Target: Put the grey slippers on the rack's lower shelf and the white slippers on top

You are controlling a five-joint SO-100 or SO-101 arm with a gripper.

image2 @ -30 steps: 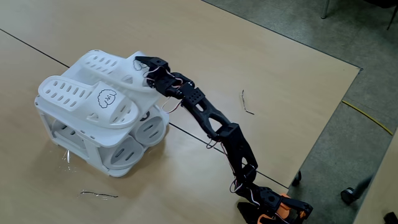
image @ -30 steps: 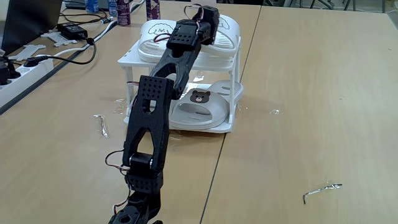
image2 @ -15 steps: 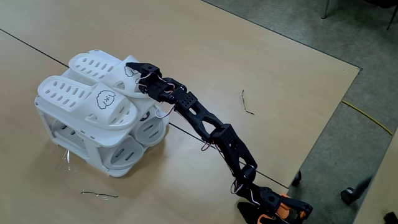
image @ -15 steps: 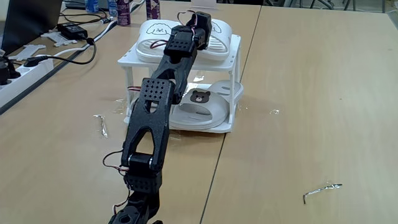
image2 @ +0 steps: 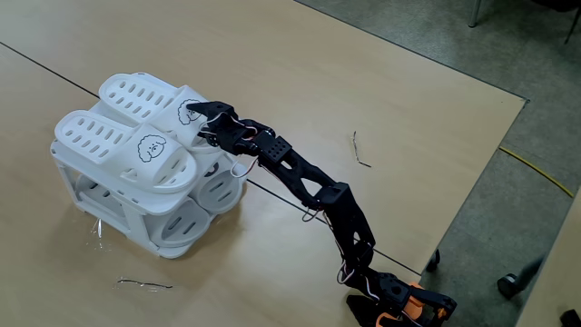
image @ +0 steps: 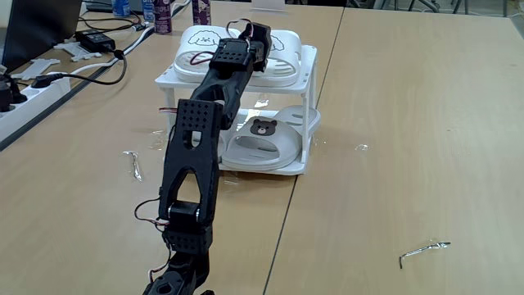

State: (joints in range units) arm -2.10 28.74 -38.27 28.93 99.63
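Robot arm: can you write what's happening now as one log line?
gripper: at strap of one of the white slippers, jaws unclear | white slippers: both on rack top | grey slippers: lower shelf

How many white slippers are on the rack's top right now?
2. One white slipper lies nearer the camera; the other lies beside it, at the pincer. None seems hidden.

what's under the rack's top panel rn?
Grey rubber bear-face slippers lie on the glossy lower tray of the white plastic rack; the black arm covers the left one's strap.
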